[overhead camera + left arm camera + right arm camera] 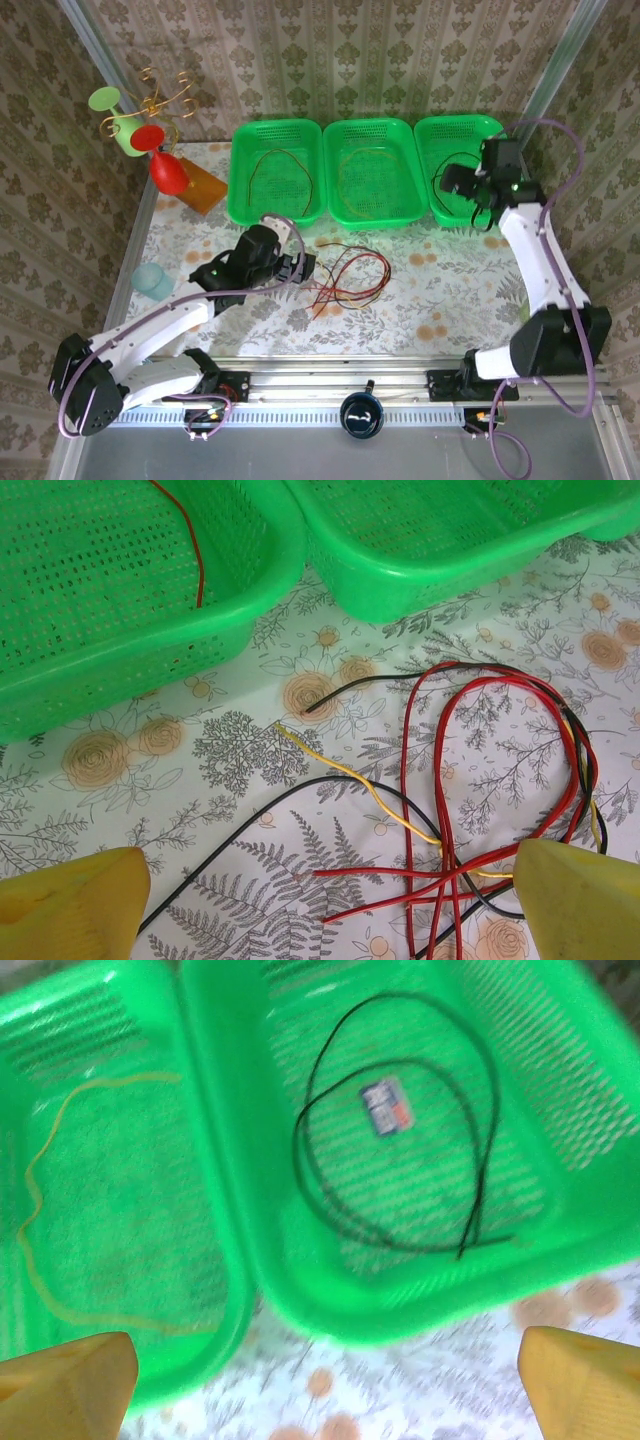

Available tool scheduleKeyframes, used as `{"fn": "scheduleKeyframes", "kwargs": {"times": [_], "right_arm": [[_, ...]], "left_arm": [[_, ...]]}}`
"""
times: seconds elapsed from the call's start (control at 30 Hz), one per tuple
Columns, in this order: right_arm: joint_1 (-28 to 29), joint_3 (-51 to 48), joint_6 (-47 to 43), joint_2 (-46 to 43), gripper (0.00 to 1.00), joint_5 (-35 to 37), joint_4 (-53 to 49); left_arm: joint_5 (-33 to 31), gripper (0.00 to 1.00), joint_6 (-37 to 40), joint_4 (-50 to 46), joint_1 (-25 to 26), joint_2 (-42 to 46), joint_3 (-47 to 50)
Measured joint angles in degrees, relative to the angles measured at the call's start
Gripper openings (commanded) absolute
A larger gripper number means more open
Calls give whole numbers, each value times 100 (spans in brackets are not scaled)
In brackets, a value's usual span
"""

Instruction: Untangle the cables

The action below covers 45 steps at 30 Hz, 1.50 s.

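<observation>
A knot of red, black and yellow cables [445,868] lies on the flowered table [450,300], in front of three green baskets and to the robot's left of centre. Its strands cross over one another in several places. The task looks partly done. One reddish cable [199,570] lies alone in the left basket [276,124], a yellow cable [30,1180] in the middle basket [368,122], and a black cable [300,1150] is coiled in the right basket [460,120]. What is left is the knot itself, several strands to be pulled apart and sorted. The left gripper [330,910] hangs well above the near end of the knot, jaws wide and empty, with the crossing strands below its fingertips and touching neither as far as I can tell. The right gripper [330,1380] hovers over the near rim of the right basket, jaws wide, holding nothing, well apart from the knot.
</observation>
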<state>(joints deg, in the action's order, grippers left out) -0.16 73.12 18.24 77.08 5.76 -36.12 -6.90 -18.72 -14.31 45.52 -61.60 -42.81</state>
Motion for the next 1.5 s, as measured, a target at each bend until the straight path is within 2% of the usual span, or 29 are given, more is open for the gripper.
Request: {"fn": "scheduleKeyframes", "kwargs": {"times": [0.1, 0.23, 0.5, 0.73, 0.83, 1.03, 1.23, 1.37, 1.5], "right_arm": [[282, -330, 72, -282, 94, -4, -28], [1150, -1434, 704, -782, 88, 59, 197], [2634, -2551, 1506, -817, 77, -181, 520], [3589, -3023, 1458, -691, 70, -361, 1456], [3873, -3038, 1152, -437, 64, -472, 2017], [4225, -3005, 136, 262, 60, -1029, 3023], [4463, -2627, -1036, 1110, 54, -1377, 3060], [4653, -2465, -1871, 1300, 48, -1486, 3060], [4736, -2452, -2730, 1342, 47, -1617, 3093]], "left_arm": [[7, 95, -39, 22, 31, -57, 33], [24, 95, -109, 70, 92, -162, 76], [44, 95, -271, 68, 103, -164, 219], [63, 95, -553, -92, -17, -39, 293], [133, 95, -774, -256, -243, -13, 293], [369, 94, -1255, -372, -686, 245, 426], [509, 93, -1565, -413, -859, 481, 584], [575, 91, -1766, -492, -1014, 669, 778], [627, 90, -1928, -658, -1202, 859, 868]]}}
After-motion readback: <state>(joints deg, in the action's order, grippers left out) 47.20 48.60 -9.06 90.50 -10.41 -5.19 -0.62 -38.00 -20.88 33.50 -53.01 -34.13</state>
